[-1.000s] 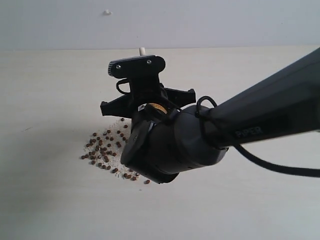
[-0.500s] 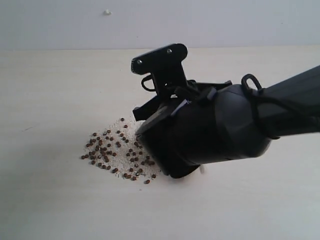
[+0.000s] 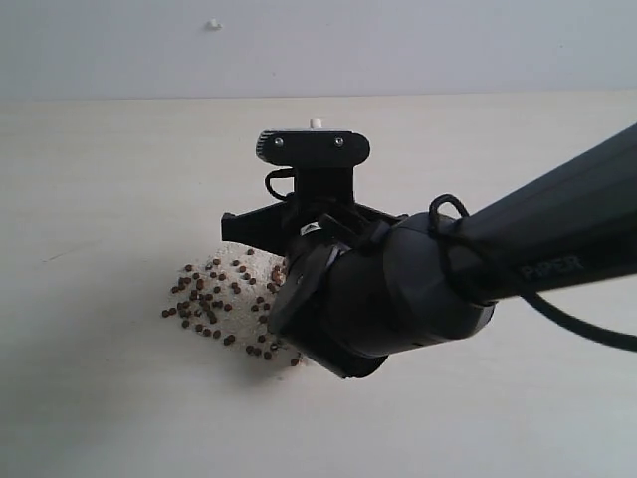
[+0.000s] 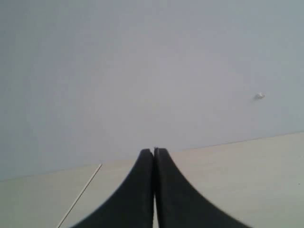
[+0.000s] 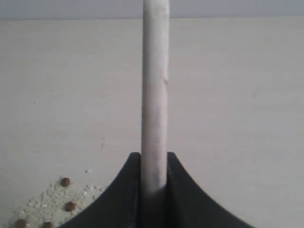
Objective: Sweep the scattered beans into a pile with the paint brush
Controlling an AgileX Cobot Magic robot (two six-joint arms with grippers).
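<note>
R gripper (image 5: 154, 164) jaws nipped narrow on the paint brush (image 5: 155, 85) handle. L gripper (image 4: 153, 159) fully closed, empty, away from the work. The beans (image 3: 214, 299) sit loosely clustered approx. mid-tabletop (image 3: 100, 179), well off its far edge. Bristles are hidden behind the wrist (image 3: 378, 299). Risk: too hard a stroke flicks beans outward and re-scatters them.

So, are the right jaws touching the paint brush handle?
Touching. The right wrist view shows both jaws pressed against the paint brush handle, no gap either side.
</note>
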